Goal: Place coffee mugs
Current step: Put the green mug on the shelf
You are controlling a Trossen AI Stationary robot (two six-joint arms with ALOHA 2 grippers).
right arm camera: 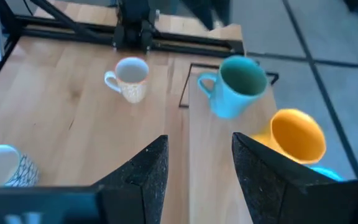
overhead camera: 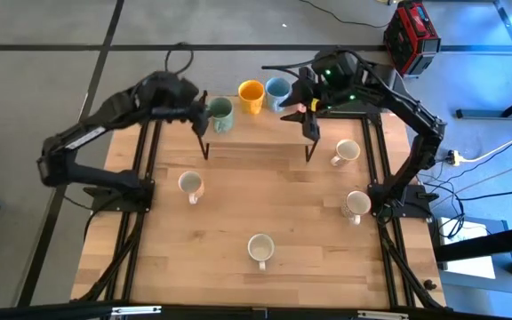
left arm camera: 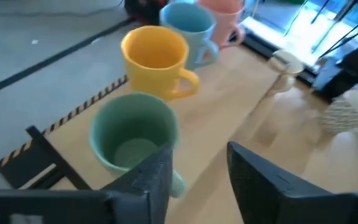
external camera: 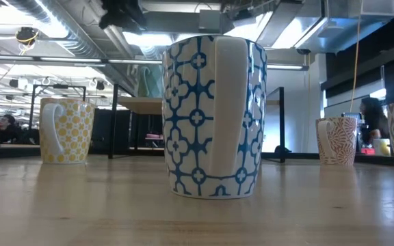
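Four coloured mugs stand in a row on a raised wooden shelf [overhead camera: 256,133] at the table's far side: green mug [overhead camera: 220,114] [left arm camera: 134,134], orange mug [overhead camera: 251,95] [left arm camera: 155,53], blue mug [overhead camera: 278,92] [left arm camera: 190,26], and pink mug [left arm camera: 224,14]. My left gripper [overhead camera: 201,111] [left arm camera: 197,168] is open above the shelf. The green mug stands just outside one of its fingers, handle toward it. My right gripper [overhead camera: 308,107] [right arm camera: 199,165] is open and empty over the shelf's right end, above the pink mug. Four cream-white mugs stand on the table.
The cream-white mugs stand apart on the table: one left of centre [overhead camera: 190,186], two on the right [overhead camera: 346,153] [overhead camera: 356,205], and one near the near edge [overhead camera: 260,250] [external camera: 214,116]. Black frame rails run along both table sides. Bare wood lies in the table's middle.
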